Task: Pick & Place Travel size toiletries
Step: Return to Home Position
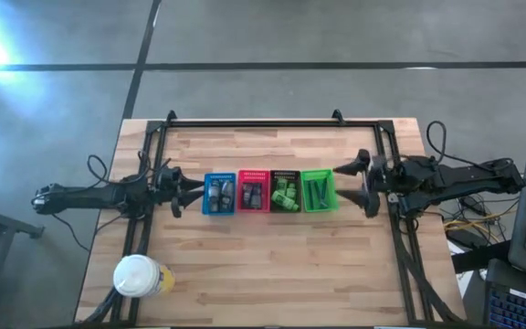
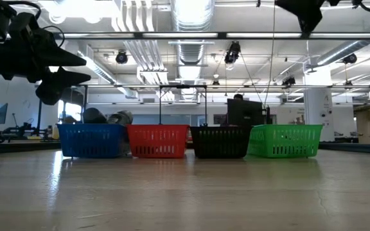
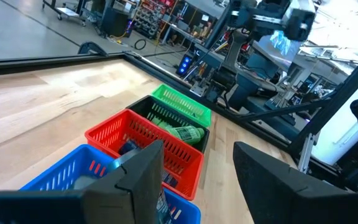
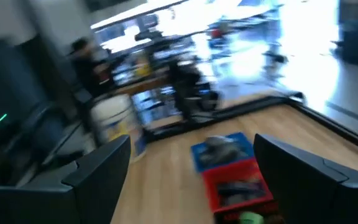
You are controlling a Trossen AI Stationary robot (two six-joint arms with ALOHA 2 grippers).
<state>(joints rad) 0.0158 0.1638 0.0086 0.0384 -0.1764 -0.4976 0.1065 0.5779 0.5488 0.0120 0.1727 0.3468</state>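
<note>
The travel size toiletries are all sitting in the row of four baskets at the middle of the table. Dark tubes are lying in the blue basket and the red basket, and green bottles in the black basket. What seem to be the razors are lying in the green basket, their long axes running near to far. Nothing of the task is lying loose on the wood.

The right gripper is hovering just right of the green basket, fingers spread and holding nothing. The left gripper is hovering just left of the blue basket, likewise spread and empty. Each claw is facing inward along the row, so the retreat to rest is likely calling for a pull straight outward, away from the basket walls: right arm rightward, left arm leftward. In the low view both are hanging above the rims, so neither is risking a snag.
</note>
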